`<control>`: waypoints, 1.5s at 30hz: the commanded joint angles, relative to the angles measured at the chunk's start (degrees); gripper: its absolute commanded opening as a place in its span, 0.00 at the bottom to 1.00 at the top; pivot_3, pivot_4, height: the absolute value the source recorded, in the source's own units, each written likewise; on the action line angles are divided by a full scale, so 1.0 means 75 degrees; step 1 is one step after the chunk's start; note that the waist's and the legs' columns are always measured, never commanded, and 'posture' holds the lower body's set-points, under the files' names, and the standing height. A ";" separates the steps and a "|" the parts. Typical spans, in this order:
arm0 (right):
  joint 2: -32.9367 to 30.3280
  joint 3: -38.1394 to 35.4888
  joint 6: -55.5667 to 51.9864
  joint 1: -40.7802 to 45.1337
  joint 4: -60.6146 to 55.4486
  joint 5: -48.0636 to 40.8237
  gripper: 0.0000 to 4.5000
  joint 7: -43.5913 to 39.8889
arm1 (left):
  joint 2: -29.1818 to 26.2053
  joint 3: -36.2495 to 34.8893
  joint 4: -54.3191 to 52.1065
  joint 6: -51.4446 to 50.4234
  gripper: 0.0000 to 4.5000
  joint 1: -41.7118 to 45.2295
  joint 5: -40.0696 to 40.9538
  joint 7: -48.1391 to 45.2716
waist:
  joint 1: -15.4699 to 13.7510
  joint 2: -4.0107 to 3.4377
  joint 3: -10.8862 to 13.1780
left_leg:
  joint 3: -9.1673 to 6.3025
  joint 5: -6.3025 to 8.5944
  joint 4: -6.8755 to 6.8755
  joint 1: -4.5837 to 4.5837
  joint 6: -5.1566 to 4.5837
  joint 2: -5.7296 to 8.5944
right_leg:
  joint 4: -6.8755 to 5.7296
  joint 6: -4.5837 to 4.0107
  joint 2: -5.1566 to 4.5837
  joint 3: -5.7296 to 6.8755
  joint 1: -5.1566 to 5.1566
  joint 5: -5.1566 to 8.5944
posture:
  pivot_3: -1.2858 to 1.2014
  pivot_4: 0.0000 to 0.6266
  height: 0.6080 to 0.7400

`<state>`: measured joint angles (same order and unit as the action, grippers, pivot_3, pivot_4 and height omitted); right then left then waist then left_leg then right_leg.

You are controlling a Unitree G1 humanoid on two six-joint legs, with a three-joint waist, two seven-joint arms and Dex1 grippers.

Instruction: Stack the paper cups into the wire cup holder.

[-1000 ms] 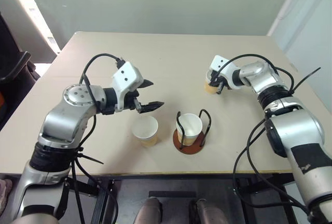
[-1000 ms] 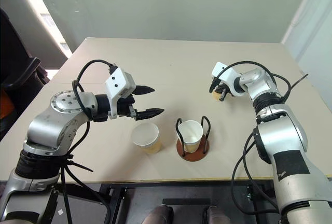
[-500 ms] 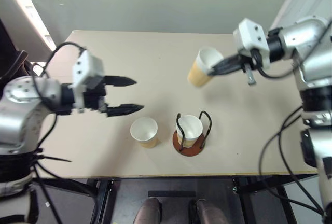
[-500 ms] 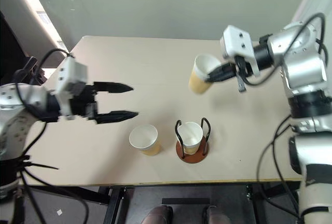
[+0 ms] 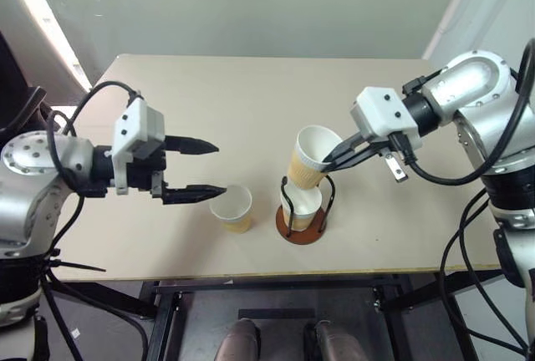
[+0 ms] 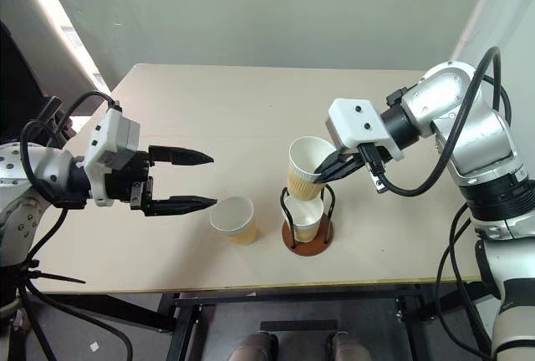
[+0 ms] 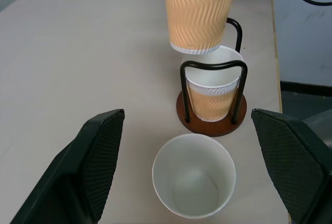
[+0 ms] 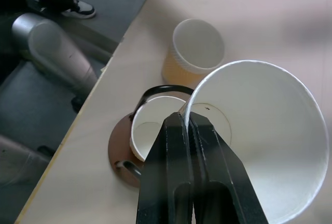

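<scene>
- Right gripper pinches a cup by its rim — tilted, just above the holder, which has one cup inside
- Left gripper gapes empty; third cup just past its fingertips

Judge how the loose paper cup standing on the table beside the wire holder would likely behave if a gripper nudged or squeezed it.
The loose paper cup is empty and thin-walled, so it is probably very light and would slide or tip at a small nudge. It stands on its narrow end with the wide mouth up, which likely makes tipping easier. Its open rim would probably flex under a hard squeeze.
</scene>
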<state>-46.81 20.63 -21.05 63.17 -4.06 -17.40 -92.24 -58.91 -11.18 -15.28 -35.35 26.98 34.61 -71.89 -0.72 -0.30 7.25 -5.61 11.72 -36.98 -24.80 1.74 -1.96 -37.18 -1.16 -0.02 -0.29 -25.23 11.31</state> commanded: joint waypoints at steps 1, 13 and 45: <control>-0.0196 0.0131 0.0100 -0.0059 -0.0371 -0.0279 0.01 -0.0034 | -0.0178 -0.0157 -0.0246 0.0033 0.94 -0.0069 0.0032 0.0086 | 0.0001 0.0000 0.0000 | 0.0001 0.0001 0.0000 -0.0001 0.0000 0.0000 | 0.0000 0.0000 0.0000 0.0000 0.0000 0.0000 | 0.52 0.24 1.00; 0.0086 0.0370 0.0539 -0.0237 -0.0322 0.0257 0.04 -0.0034 | -0.0288 -0.0138 -0.0331 0.0071 0.94 -0.0283 0.0006 0.0200 | 0.0004 0.0000 0.0000 | 0.0000 0.0005 0.0005 -0.0006 -0.0001 0.0000 | 0.0000 0.0003 0.0000 0.0002 -0.0007 -0.0002 | 0.52 0.24 1.00; 0.1358 -0.1147 -0.1417 -0.0516 -0.0508 -0.0118 0.96 0.2573 | 0.1039 0.3398 0.3248 0.1533 0.94 0.1947 -0.3052 -0.0510 | -0.0022 0.0000 -0.0002 | -0.0009 0.0015 0.0007 -0.0033 0.0007 0.0004 | 0.0020 0.0076 -0.0004 0.0005 -0.0033 -0.0061 | 0.52 0.24 1.00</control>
<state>-36.08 14.36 -31.31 59.06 -5.57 -16.99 -73.65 -51.33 14.31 8.19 -25.05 40.34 13.14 -75.88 -0.88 -0.30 7.24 -5.68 11.83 -36.93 -25.05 1.79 -1.93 -37.04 -0.58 -0.05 -0.26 -25.48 10.85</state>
